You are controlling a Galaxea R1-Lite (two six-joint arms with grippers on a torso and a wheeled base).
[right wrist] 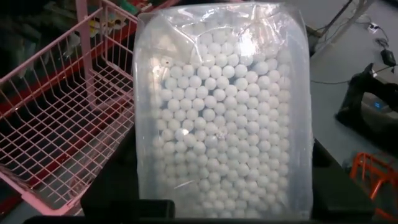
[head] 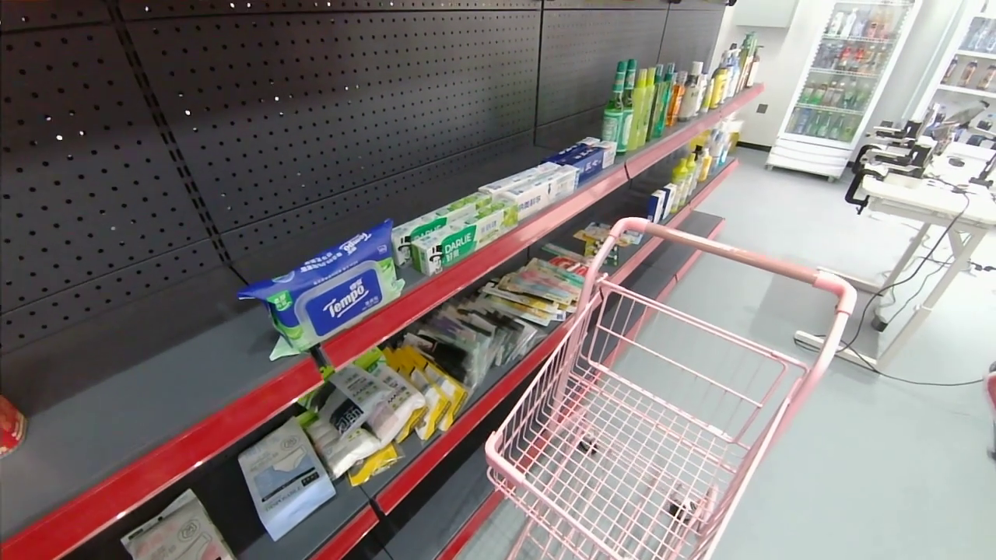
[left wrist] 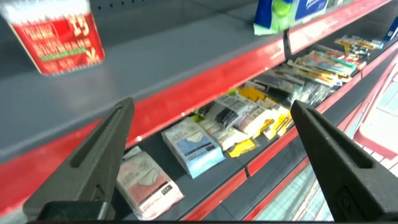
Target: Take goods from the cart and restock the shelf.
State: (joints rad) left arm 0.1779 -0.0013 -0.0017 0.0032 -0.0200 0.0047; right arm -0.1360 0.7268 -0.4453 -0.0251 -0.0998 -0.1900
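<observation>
**Head view.** The shelf (head: 467, 272) runs off along the left with red-edged levels. Its upper level carries a blue tissue pack (head: 331, 292), then toothpaste boxes (head: 455, 233) and bottles (head: 646, 101) farther along. The nearer stretch is bare grey board, probably the gap meant for restocking. The pink cart (head: 724, 253) stands just beside the lower levels, likely parked close so goods have little way to travel. Its basket looks emptied. The small dark shapes seen through its mesh floor are the cart's wheels. This view gives the aisle's layout.

**Left wrist view.** The left claw (left wrist: 211, 104) is released, fingers spread wide, with nothing between them. It hovers in front of the upper level's red edge, probably free to steady or receive goods. Close up, a red-and-white tub (left wrist: 59, 31) stands on the bare board. Flat packets (left wrist: 193, 146) lie on the level beneath.

**Right wrist view.** This view supplies the task's item, a clear pack of white cotton swabs. It stands up in front of the camera, off the floor and beside the cart's wire wall, so it is out of the cart and not yet on the shelf. The right claw (right wrist: 224, 211) appears clenched on the pack's near end, though the plastic hides the fingertips. Gripped by one end, the tightly packed swabs probably hold together, keeping the pack firm enough to slide onto the board.
</observation>
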